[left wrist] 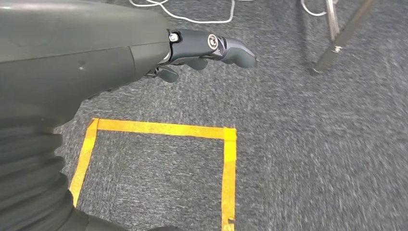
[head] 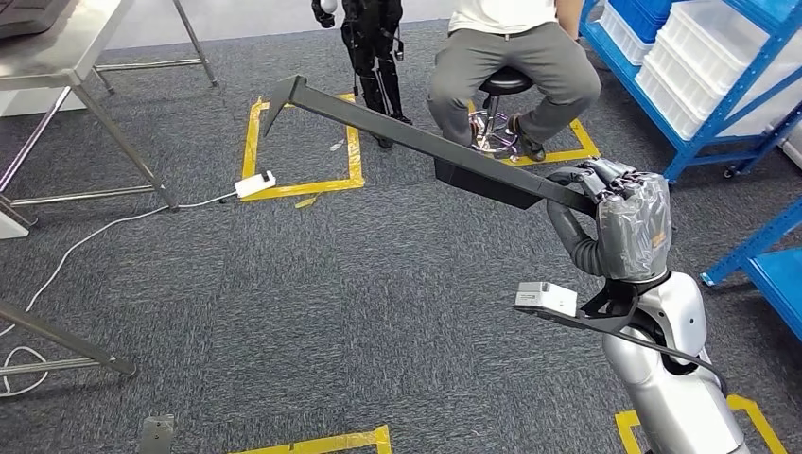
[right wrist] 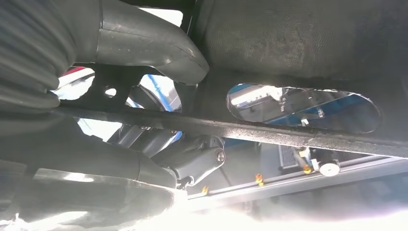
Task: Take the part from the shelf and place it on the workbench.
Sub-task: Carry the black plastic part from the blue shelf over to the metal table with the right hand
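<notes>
- The long black part [head: 426, 142] is off the blue shelf [head: 705, 104] and carried over the grey carpet [head: 331, 303]; it juts forward and leftward from the right hand [head: 619, 222]; placing it on the workbench is, I judge, still ahead
- Right hand: fingers wrapped tightly round the part's near end; the right wrist view shows the thumb [right wrist: 144, 43] pressed on it
- Left hand [left wrist: 202, 50]: holds nothing, fingers loosely extended above the yellow floor tape [left wrist: 163, 129]
</notes>
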### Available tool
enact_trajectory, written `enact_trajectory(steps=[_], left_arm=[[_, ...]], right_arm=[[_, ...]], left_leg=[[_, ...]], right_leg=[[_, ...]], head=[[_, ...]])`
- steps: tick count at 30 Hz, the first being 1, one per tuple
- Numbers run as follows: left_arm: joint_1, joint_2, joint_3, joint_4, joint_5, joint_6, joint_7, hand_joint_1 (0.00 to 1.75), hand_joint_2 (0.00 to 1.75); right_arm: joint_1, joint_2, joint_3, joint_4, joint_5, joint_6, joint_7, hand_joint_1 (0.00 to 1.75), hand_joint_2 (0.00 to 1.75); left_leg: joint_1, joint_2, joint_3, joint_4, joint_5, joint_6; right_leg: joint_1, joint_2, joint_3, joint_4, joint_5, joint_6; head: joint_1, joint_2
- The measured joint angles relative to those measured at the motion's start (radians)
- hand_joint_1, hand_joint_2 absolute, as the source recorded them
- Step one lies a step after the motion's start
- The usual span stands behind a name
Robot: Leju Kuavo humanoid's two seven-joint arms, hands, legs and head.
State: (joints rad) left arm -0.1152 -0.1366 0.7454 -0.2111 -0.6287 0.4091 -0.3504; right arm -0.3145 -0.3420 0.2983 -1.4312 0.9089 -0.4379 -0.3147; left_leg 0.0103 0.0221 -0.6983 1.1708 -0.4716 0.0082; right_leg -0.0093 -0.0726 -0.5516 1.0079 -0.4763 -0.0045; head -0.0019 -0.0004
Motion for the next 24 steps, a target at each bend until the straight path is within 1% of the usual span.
enact_trajectory(steps=[1, 2, 3, 4, 5, 6, 7, 8, 9, 10, 11, 12, 13, 14, 15, 16, 17, 18, 19, 20, 21, 22, 23, 24], left_arm=[[-0.001, 0.0, 0.0, 0.0, -0.001, 0.002, 0.001, 0.0, 1.75], [-0.003, 0.0, 0.0, 0.0, -0.003, 0.004, 0.002, 0.0, 1.75], [-0.004, 0.001, 0.0, 0.0, -0.005, 0.006, 0.004, 0.0, 1.75], [-0.005, 0.001, 0.0, 0.0, -0.007, 0.007, 0.006, 0.0, 1.75], [-0.005, 0.001, 0.0, 0.0, -0.008, 0.008, 0.008, 0.0, 1.75], [-0.005, 0.001, 0.0, 0.0, -0.009, 0.008, 0.011, 0.0, 1.75], [-0.006, 0.002, 0.0, 0.0, -0.01, 0.009, 0.013, 0.0, 1.75], [-0.008, 0.002, 0.0, 0.0, -0.011, 0.009, 0.015, 0.0, 1.75], [-0.01, 0.001, 0.0, 0.0, -0.013, 0.009, 0.016, 0.0, 1.75], [-0.013, 0.001, 0.0, 0.0, -0.014, 0.009, 0.018, 0.0, 1.75], [-0.013, 0.002, 0.0, 0.0, -0.015, 0.009, 0.02, 0.0, 1.75], [-0.013, 0.002, 0.0, 0.0, -0.016, 0.009, 0.021, 0.0, 1.75], [-0.012, 0.001, 0.0, 0.0, -0.015, 0.008, 0.023, 0.0, 1.75], [-0.011, 0.001, 0.0, 0.0, -0.012, 0.007, 0.023, 0.0, 1.75], [-0.011, 0.001, 0.0, 0.0, -0.009, 0.006, 0.023, 0.0, 1.75], [-0.011, 0.002, 0.0, 0.0, -0.007, 0.004, 0.023, 0.0, 1.75], [-0.01, 0.002, 0.0, 0.0, -0.006, 0.004, 0.023, 0.0, 1.75], [-0.009, 0.003, 0.001, 0.0, -0.006, 0.004, 0.023, 0.0, 1.75], [-0.007, 0.003, 0.001, 0.0, -0.006, 0.004, 0.023, 0.0, 1.75], [-0.005, 0.003, 0.001, 0.0, -0.006, 0.004, 0.023, 0.0, 1.75], [-0.002, 0.003, 0.001, 0.0, -0.006, 0.004, 0.023, 0.0, 1.75], [0.0, 0.003, 0.0, 0.0, -0.006, 0.004, 0.023, 0.0, 1.75], [0.0, 0.003, 0.0, 0.0, -0.006, 0.004, 0.023, 0.0, 1.75], [-0.001, 0.004, 0.0, 0.0, -0.006, 0.004, 0.023, 0.0, 1.75]], right_arm=[[-0.002, 0.0, -0.004, -0.001, -0.004, 0.0, 0.0, 1.75, 1.75], [-0.004, 0.0, -0.009, -0.002, -0.008, 0.0, 0.0, 1.75, 1.75], [-0.007, 0.0, -0.014, -0.003, -0.011, 0.001, 0.0, 1.75, 1.75], [-0.008, -0.001, -0.019, -0.004, -0.014, 0.002, 0.0, 1.75, 1.75], [-0.009, -0.001, -0.022, -0.004, -0.017, 0.004, 0.0, 1.75, 1.75], [-0.009, -0.002, -0.025, -0.005, -0.018, 0.005, 0.0, 1.75, 1.75], [-0.009, -0.003, -0.027, -0.006, -0.019, 0.006, 0.0, 1.75, 1.75], [-0.008, -0.004, -0.03, -0.006, -0.019, 0.007, -0.001, 1.75, 1.75], [-0.006, -0.006, -0.033, -0.007, -0.019, 0.007, -0.003, 1.75, 1.75], [-0.002, -0.007, -0.035, -0.007, -0.017, 0.006, -0.004, 1.75, 1.75], [0.004, -0.007, -0.036, -0.006, -0.014, 0.005, -0.004, 1.75, 1.75], [0.01, -0.007, -0.036, -0.006, -0.01, 0.004, -0.005, 1.75, 1.75], [0.013, -0.007, -0.036, -0.006, -0.005, 0.003, -0.004, 1.75, 1.75], [0.016, -0.006, -0.036, -0.006, -0.001, 0.003, -0.004, 1.75, 1.75], [0.016, -0.006, -0.037, -0.006, 0.003, 0.002, -0.004, 1.75, 1.75], [0.018, -0.005, -0.038, -0.007, 0.006, 0.001, -0.003, 1.75, 1.75], [0.021, -0.005, -0.041, -0.008, 0.008, 0.0, -0.002, 1.75, 1.75], [0.025, -0.005, -0.043, -0.01, 0.009, 0.0, 0.0, 1.75, 1.75], [0.029, -0.005, -0.046, -0.012, 0.01, -0.001, 0.001, 1.75, 1.75], [0.032, -0.004, -0.048, -0.014, 0.011, -0.002, 0.002, 1.75, 1.75], [0.033, -0.003, -0.05, -0.018, 0.012, -0.002, 0.002, 1.75, 1.75], [0.033, -0.002, -0.051, -0.022, 0.013, -0.003, 0.002, 1.75, 1.75], [0.034, -0.001, -0.052, -0.026, 0.013, -0.004, 0.003, 1.75, 1.75], [0.035, -0.001, -0.054, -0.029, 0.013, -0.005, 0.003, 1.75, 1.75]], left_leg=[[-0.004, 0.018, 0.037, -0.068, 0.023, 0.005], [-0.009, 0.032, 0.065, -0.122, 0.04, 0.011], [-0.014, 0.038, 0.076, -0.146, 0.043, 0.014], [-0.018, 0.031, 0.075, -0.15, 0.043, 0.017], [-0.018, 0.019, 0.074, -0.155, 0.046, 0.023], [-0.016, 0.01, 0.077, -0.162, 0.05, 0.028], [-0.014, 0.0, 0.081, -0.169, 0.055, 0.035], [-0.01, -0.01, 0.085, -0.175, 0.06, 0.041], [-0.008, -0.02, 0.087, -0.177, 0.063, 0.044], [-0.007, -0.032, 0.087, -0.178, 0.064, 0.046], [-0.007, -0.045, 0.086, -0.178, 0.064, 0.046], [-0.007, -0.058, 0.086, -0.177, 0.064, 0.046], [-0.007, -0.072, 0.086, -0.177, 0.064, 0.045], [-0.006, -0.085, 0.087, -0.176, 0.064, 0.043], [-0.005, -0.099, 0.089, -0.175, 0.064, 0.039], [-0.005, -0.112, 0.088, -0.172, 0.064, 0.034], [-0.005, -0.124, 0.085, -0.169, 0.063, 0.028], [-0.006, -0.135, 0.081, -0.167, 0.063, 0.021], [-0.006, -0.144, 0.076, -0.165, 0.065, 0.014], [-0.004, -0.152, 0.071, -0.166, 0.067, 0.01], [-0.001, -0.151, 0.067, -0.163, 0.066, 0.005], [0.0, -0.131, 0.06, -0.15, 0.057, 0.002], [0.001, -0.103, 0.045, -0.119, 0.038, -0.002], [0.001, -0.069, 0.019, -0.063, 0.006, -0.005]], right_leg=[[0.005, -0.009, 0.0, 0.001, -0.002, 0.001], [0.009, -0.019, 0.0, 0.001, -0.004, 0.003], [0.012, -0.027, 0.0, 0.001, -0.006, 0.006], [0.014, -0.036, 0.0, 0.0, -0.007, 0.01], [0.014, -0.044, 0.003, -0.002, -0.007, 0.014], [0.013, -0.039, 0.002, 0.0, -0.01, 0.018], [0.012, -0.019, -0.004, 0.017, -0.021, 0.02], [0.01, 0.009, -0.019, 0.051, -0.04, 0.02], [0.006, 0.039, -0.048, 0.111, -0.067, 0.017], [0.003, 0.059, -0.083, 0.185, -0.097, 0.014], [0.0, 0.066, -0.117, 0.251, -0.12, 0.015], [-0.003, 0.068, -0.142, 0.295, -0.13, 0.02], [-0.006, 0.069, -0.145, 0.295, -0.121, 0.029], [-0.01, 0.072, -0.128, 0.252, -0.097, 0.041], [-0.016, 0.082, -0.095, 0.18, -0.064, 0.053], [-0.022, 0.102, -0.062, 0.106, -0.034, 0.062], [-0.026, 0.116, -0.035, 0.049, -0.012, 0.065], [-0.027, 0.127, -0.022, 0.018, -0.001, 0.061], [-0.024, 0.127, -0.018, 0.01, 0.003, 0.054], [-0.022, 0.116, -0.018, 0.011, 0.005, 0.046], [-0.022, 0.107, -0.019, 0.011, 0.007, 0.038], [-0.022, 0.098, -0.018, 0.01, 0.009, 0.031], [-0.022, 0.088, -0.017, 0.009, 0.009, 0.023], [-0.018, 0.078, -0.016, 0.008, 0.009, 0.016]], head=[[0.0, 0.0], [0.001, 0.0], [0.001, 0.0], [0.001, 0.0], [0.001, 0.0], [0.001, 0.0], [0.001, 0.0], [0.002, 0.0], [0.004, 0.0], [0.005, 0.0], [0.007, 0.0], [0.008, 0.0], [0.008, 0.0], [0.008, 0.0], [0.008, 0.0], [0.008, 0.0], [0.008, 0.0], [0.008, 0.0], [0.008, 0.0], [0.007, 0.0], [0.007, 0.0], [0.005, 0.0], [0.003, 0.0], [0.0, 0.0]])
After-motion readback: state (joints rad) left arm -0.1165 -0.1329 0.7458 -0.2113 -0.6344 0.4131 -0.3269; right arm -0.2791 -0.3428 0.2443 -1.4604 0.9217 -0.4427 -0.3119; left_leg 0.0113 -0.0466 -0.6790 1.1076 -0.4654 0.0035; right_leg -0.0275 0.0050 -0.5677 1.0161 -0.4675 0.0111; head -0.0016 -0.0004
